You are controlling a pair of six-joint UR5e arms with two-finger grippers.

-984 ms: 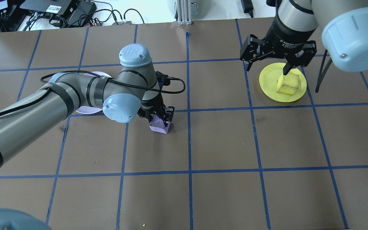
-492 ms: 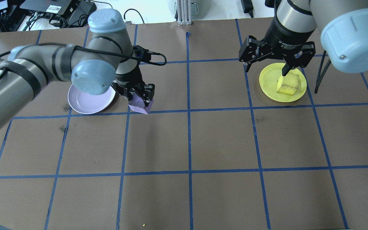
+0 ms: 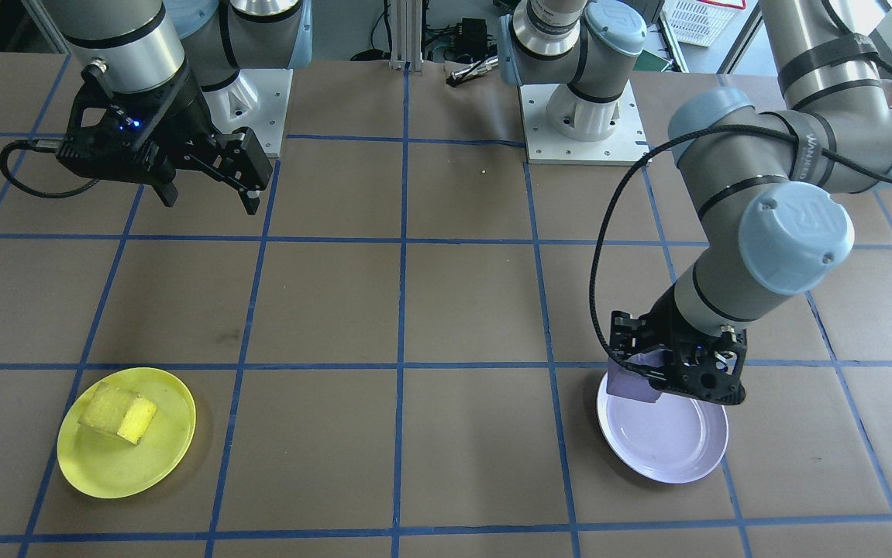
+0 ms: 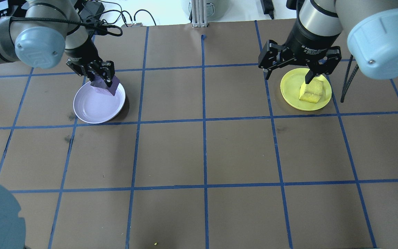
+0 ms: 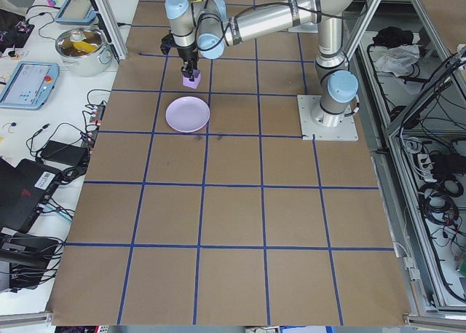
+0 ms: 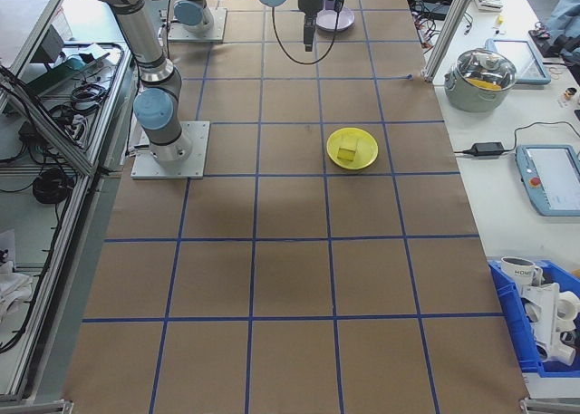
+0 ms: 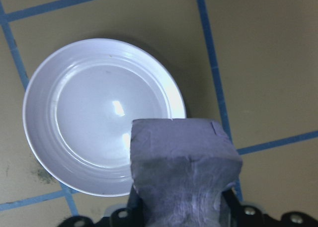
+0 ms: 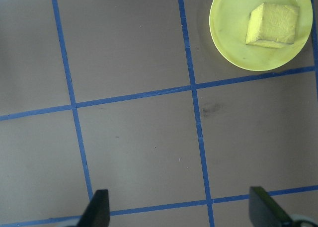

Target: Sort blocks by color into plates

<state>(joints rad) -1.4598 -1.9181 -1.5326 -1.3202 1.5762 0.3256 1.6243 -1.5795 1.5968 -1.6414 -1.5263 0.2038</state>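
**Purple block held over the lavender plate's rim, yellow block lying in its plate**

While the purple block is hanging clamped between the jaws of the left gripper, its lower half is sticking out below the fingertips and its upper half is being hidden by them. In the left wrist view the purple block is filling the lower middle of the picture, so the fingers gripping it are almost wholly covered; only dark bits of the gripper body are peeking out at the bottom edge. The lavender plate is lying beneath and just ahead of the jaws, and the block is hovering over the plate's rim rather than its centre. The block is hanging well clear of the plate, not touching it; in the front-facing view the block is overlapping the lavender plate at its edge nearest the robot.

The yellow block is resting in the yellow plate, well apart from the left gripper. The right gripper is holding its jaws spread wide and gripping nothing, and in the overhead view one fingertip is partly covering the yellow block. In the right wrist view only the two fingertips are showing, cut off at the bottom edge, with the yellow plate far ahead of them, cropped by the picture's top right corner.
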